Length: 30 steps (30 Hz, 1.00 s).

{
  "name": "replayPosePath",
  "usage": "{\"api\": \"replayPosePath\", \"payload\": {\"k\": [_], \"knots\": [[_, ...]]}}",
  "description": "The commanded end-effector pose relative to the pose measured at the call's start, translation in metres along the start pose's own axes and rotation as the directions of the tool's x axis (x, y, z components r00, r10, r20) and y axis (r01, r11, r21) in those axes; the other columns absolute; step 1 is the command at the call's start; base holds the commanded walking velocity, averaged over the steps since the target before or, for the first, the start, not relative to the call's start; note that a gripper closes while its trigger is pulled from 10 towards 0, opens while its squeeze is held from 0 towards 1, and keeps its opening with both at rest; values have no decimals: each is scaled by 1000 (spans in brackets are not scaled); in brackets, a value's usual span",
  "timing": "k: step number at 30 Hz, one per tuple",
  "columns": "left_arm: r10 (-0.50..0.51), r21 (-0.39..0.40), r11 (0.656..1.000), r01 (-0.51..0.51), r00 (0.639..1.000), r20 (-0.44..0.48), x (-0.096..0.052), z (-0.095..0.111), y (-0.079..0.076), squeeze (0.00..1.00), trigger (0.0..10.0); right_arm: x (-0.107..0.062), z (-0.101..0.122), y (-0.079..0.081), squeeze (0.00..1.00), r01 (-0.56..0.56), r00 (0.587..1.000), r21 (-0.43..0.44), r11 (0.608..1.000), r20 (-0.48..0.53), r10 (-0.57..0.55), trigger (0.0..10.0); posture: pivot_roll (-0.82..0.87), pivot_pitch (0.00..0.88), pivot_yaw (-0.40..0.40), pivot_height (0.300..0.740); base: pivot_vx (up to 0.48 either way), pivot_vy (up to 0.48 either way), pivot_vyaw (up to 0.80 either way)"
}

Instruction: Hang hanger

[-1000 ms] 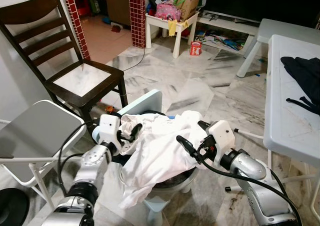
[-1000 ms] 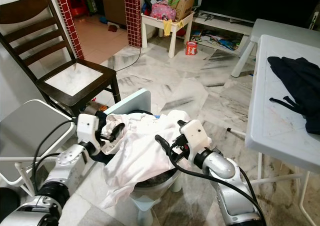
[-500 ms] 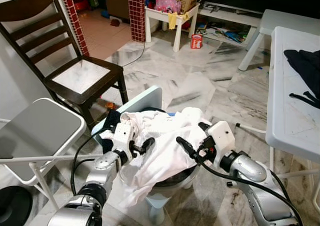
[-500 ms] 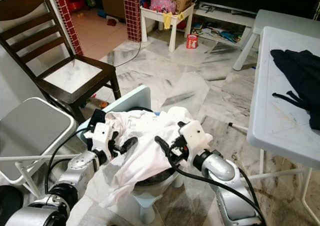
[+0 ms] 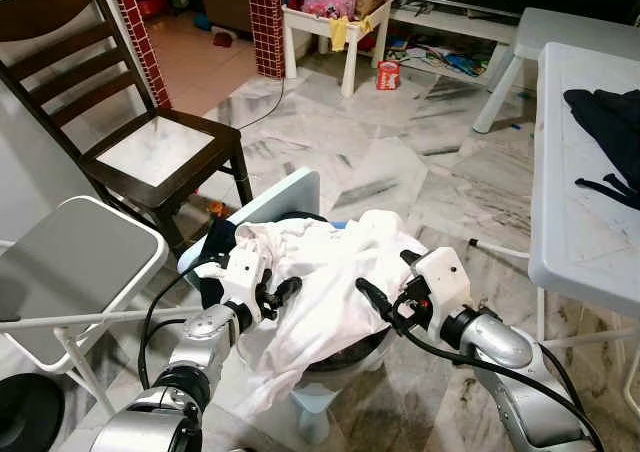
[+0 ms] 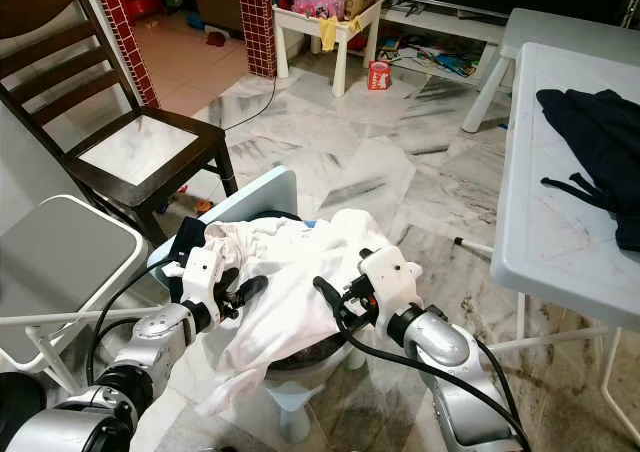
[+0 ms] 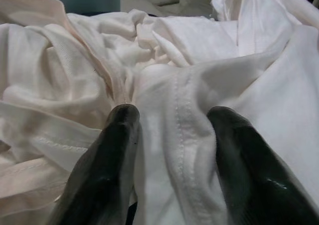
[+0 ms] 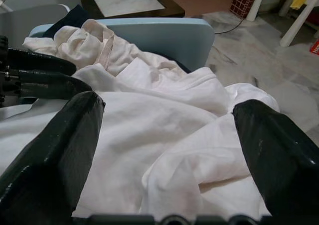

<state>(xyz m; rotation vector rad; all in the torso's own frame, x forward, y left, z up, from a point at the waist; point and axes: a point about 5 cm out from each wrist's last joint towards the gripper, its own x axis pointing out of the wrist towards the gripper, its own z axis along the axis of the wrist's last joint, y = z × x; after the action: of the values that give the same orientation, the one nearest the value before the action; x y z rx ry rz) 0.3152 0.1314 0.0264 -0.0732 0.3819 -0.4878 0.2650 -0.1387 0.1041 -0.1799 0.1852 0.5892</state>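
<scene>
A crumpled white garment (image 5: 320, 292) lies heaped over a small light-blue chair (image 5: 285, 197), with a dark cloth (image 5: 215, 247) peeking out at its left edge. My left gripper (image 5: 275, 294) rests on the garment's left side. Its fingers are open and a seamed fold of the white cloth (image 7: 174, 110) bulges between them. My right gripper (image 5: 385, 275) is at the garment's right side, open wide, with the cloth (image 8: 164, 130) lying between its fingers. I can make out no hanger among the folds.
A dark wooden chair (image 5: 160, 152) and a grey folding chair (image 5: 70, 262) stand to the left. A white table (image 5: 580, 222) with a black garment (image 5: 610, 132) is on the right. A cluttered small white table (image 5: 340, 22) stands at the back, beyond marble floor.
My left gripper has moved from the garment's upper left edge in and down onto the cloth. The right gripper has barely moved. The camera has shifted a little.
</scene>
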Motion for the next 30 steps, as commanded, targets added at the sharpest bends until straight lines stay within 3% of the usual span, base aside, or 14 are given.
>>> {"api": "replayPosePath", "payload": {"k": [1,5,9,17,23,25,27,28,29,30], "knots": [[-13,7,1000,13,1000,6,0,0,-1,0,0,2,4,0,24,-2,1000,-14,1000,9,2,10000,-161,117,1,740,0,0,0],[-19,7,1000,18,1000,7,0,-1,-2,0,0,3,3,0,20,-11,1000,-5,1000,4,11,10000,-156,114,-3,740,0,0,0],[-25,16,1000,25,1000,10,0,0,-3,0,0,2,1,5,0,-91,996,-4,996,-25,91,10000,-153,112,-5,740,0,0,0],[-14,32,999,13,1000,21,0,2,-1,0,0,2,-5,3,0,-80,995,-14,997,-63,79,10000,-153,111,-5,740,0,0,0],[-3,135,991,-10,995,102,3,18,-3,0,0,2,-13,1,0,-54,992,-31,998,-114,51,10000,-151,109,-5,740,0,0,0],[-59,226,974,23,986,156,6,28,-13,0,0,2,-13,-1,0,-50,992,-35,998,-118,46,10000,-146,108,-8,740,0,0,0],[-82,264,964,33,980,179,7,32,-18,0,0,3,-13,-2,0,-48,992,-36,998,-119,43,10000,-144,109,-9,740,0,0,0],[-140,336,940,60,966,218,8,37,-30,0,0,3,-13,-3,0,-44,992,-40,998,-121,39,10000,-142,107,-12,740,0,0,0],[-140,336,940,60,966,218,8,37,-30,0,0,3,-13,-3,0,-44,992,-40,998,-121,39,10000,-142,107,-12,740,0,0,0],[-190,387,918,86,952,238,7,38,-39,0,0,4,-13,-3,0,-41,992,-42,998,-122,36,10000,-142,107,-13,740,0,0,0]]}}
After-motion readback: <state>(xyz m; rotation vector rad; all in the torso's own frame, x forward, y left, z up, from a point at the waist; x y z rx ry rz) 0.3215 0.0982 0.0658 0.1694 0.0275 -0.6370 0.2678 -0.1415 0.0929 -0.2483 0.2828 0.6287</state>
